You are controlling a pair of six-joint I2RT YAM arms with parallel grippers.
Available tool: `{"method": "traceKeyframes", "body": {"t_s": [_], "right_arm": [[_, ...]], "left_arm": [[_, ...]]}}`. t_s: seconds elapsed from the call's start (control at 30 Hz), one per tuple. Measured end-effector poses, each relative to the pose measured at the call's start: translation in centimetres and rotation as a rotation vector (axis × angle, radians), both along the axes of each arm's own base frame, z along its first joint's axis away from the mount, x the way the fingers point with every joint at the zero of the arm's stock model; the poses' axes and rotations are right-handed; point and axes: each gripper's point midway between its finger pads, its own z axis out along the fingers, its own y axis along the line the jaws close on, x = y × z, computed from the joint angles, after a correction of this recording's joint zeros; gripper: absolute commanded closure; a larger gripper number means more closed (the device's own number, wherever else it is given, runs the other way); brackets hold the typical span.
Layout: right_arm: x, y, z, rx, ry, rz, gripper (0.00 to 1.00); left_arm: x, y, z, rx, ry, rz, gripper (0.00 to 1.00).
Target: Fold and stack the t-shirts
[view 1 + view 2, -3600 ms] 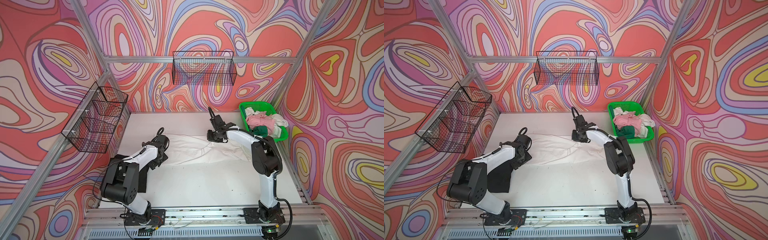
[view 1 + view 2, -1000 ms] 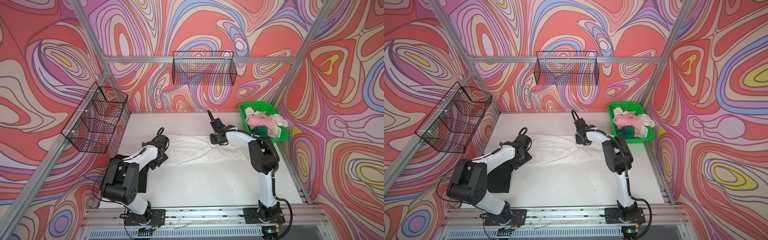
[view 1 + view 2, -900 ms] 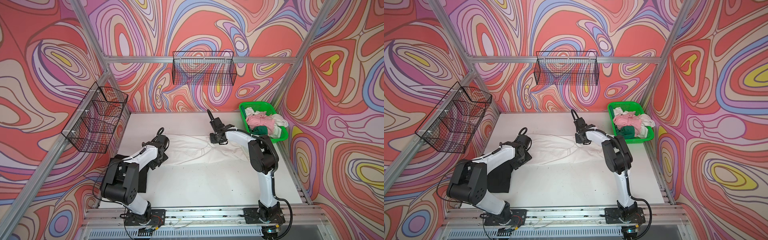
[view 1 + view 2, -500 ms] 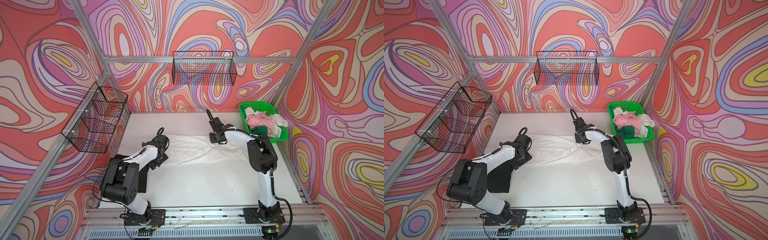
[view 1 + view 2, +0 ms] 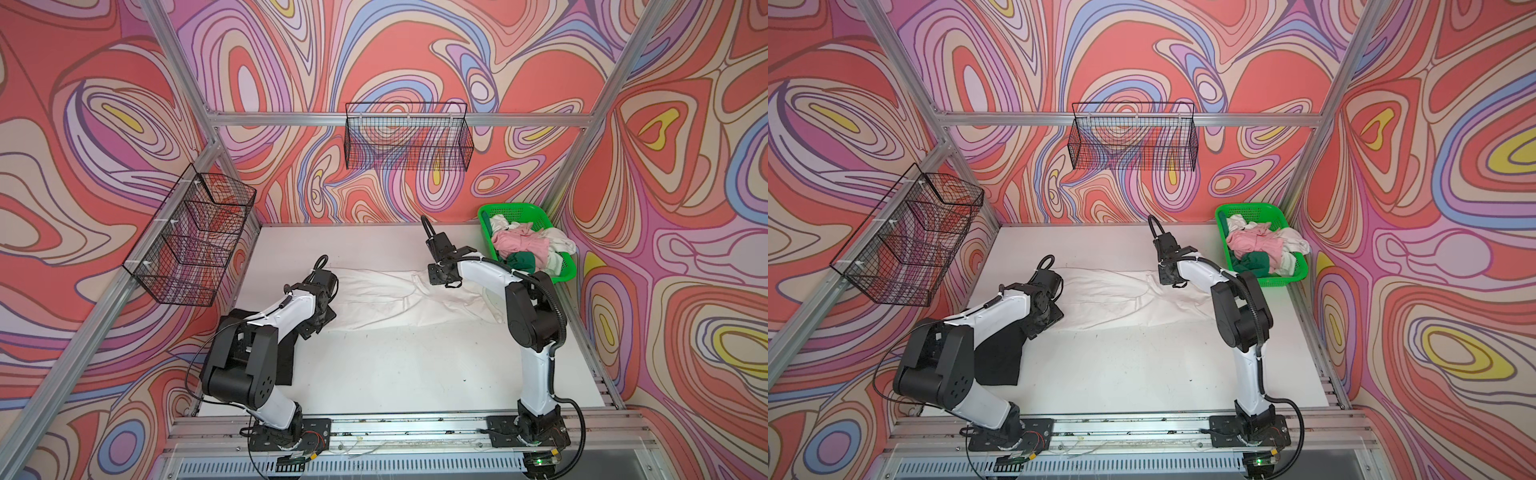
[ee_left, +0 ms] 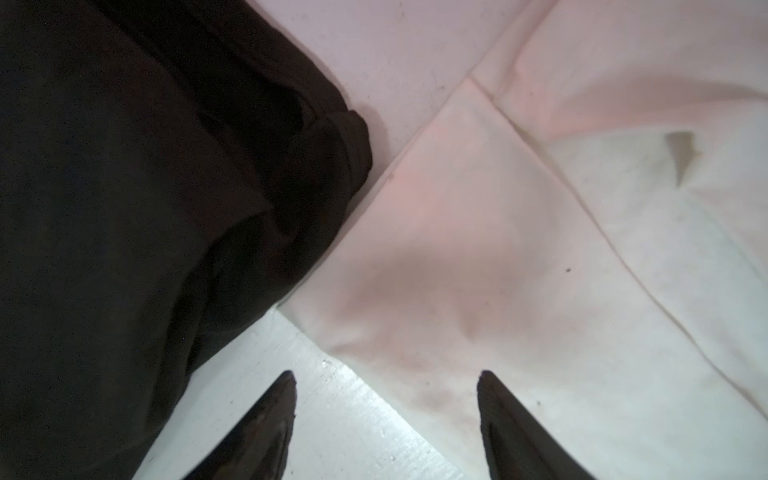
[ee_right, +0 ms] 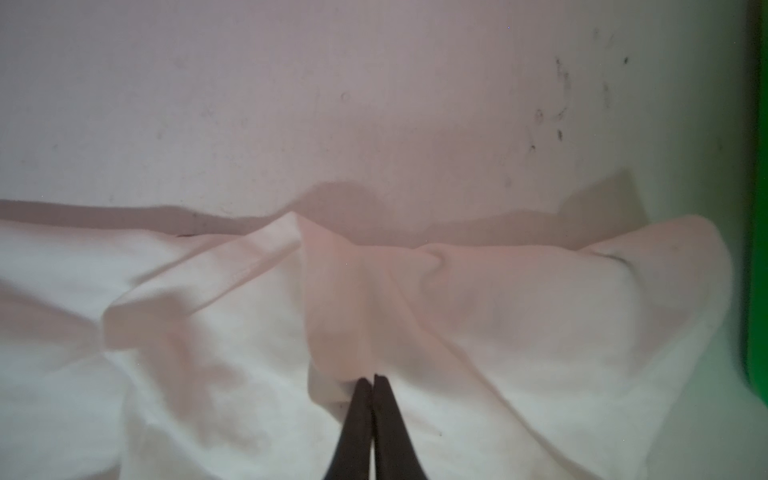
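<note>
Right claw (image 7: 372,380) is clamped shut with its tips buried in a raised ridge of the off-white t-shirt (image 5: 386,299). The creases run up toward the tips, so I read that as a real pinch on the cloth near its far edge. The shirt lies spread across the middle of the bench (image 5: 395,374), wrinkled and partly doubled over on the right arm's side. Left claw (image 6: 386,374) is wide open and empty, hanging low over the shirt's corner on its own side, one tip over bare bench and the other over cloth. So to me the step is getting a two-point hold to pull the shirt flat before folding. What I'd do: drop the left claw straight onto that corner and make sure it bites only the off-white layer. The black t-shirt (image 6: 124,208) sits right up against that corner and would be easy to snag. Then lift both sides together, low, and pull apart gently so the bunched part smooths out instead of dragging. Also keep the right side clear of the green basket (image 5: 519,210), which is near and holds the other t-shirts (image 5: 515,245).
</note>
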Motion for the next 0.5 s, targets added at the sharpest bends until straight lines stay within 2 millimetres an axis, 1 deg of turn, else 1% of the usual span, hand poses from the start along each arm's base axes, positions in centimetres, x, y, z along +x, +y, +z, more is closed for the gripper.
{"method": "traceKeyframes", "body": {"t_s": [0.13,0.23,0.37,0.5], "right_arm": [[0.4,-2.0,-0.1,-0.013,0.004,-0.039,1.00],[0.6,-2.9,0.1,-0.027,0.003,-0.055,1.00],[1.1,-3.4,0.9,-0.057,-0.013,-0.060,1.00],[2.3,-3.6,1.7,-0.086,-0.044,-0.064,1.00]], "left_arm": [[0.0,0.0,0.0,0.000,0.000,0.000,0.29],[0.0,0.0,0.0,0.000,0.000,0.000,0.29],[0.0,0.0,0.0,0.000,0.000,0.000,0.29],[0.0,0.0,0.0,0.000,0.000,0.000,0.29]]}}
